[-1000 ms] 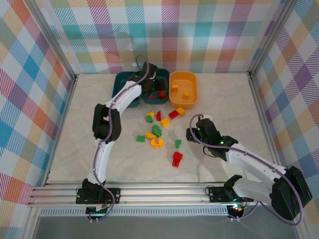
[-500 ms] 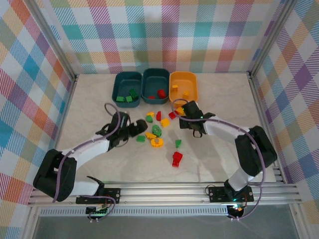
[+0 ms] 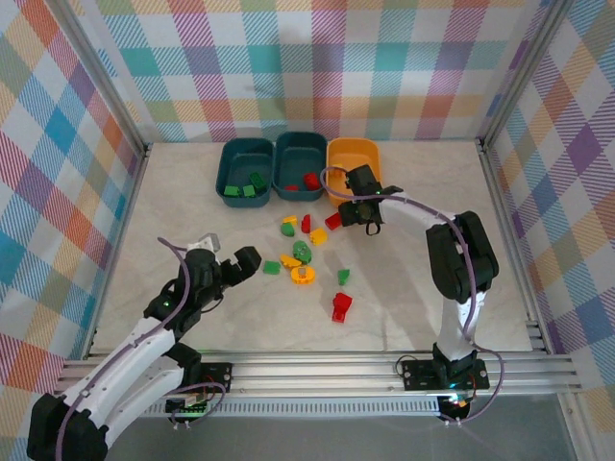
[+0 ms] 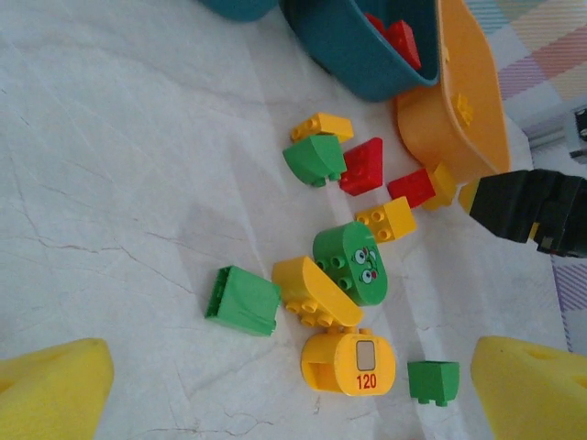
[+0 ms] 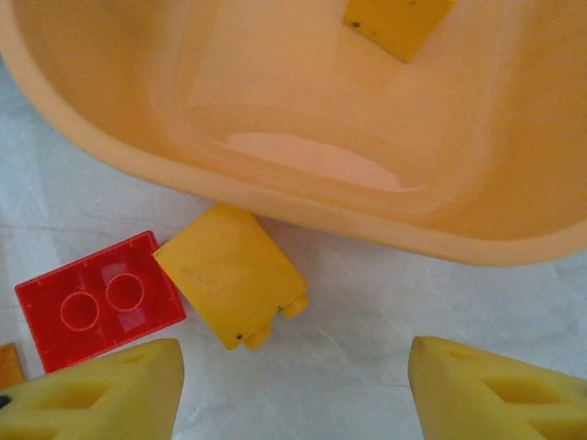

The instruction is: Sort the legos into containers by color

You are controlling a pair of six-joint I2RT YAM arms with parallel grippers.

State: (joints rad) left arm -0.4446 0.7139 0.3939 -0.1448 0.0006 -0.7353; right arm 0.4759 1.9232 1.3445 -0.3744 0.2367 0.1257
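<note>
While the left gripper [image 3: 245, 259] hangs wide and empty beside the loose legos [image 3: 304, 276], the right gripper [image 3: 365, 219] hovers parted, empty, over a yellow brick [image 5: 231, 275] just beside the orange tub [image 3: 370, 154]. That's three tubs with the two teal tubs [image 3: 231, 158], and on the table [image 3: 432, 288] five yellow, four green, three red.

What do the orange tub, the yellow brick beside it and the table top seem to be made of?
Orange tub: plastic, smooth and slightly glossy, with a soft light patch on its floor.
Yellow brick: hard moulded plastic, with a faintly scuffed satin face.
Table top: perhaps marble-look laminate, white with grey veins and matte.
</note>
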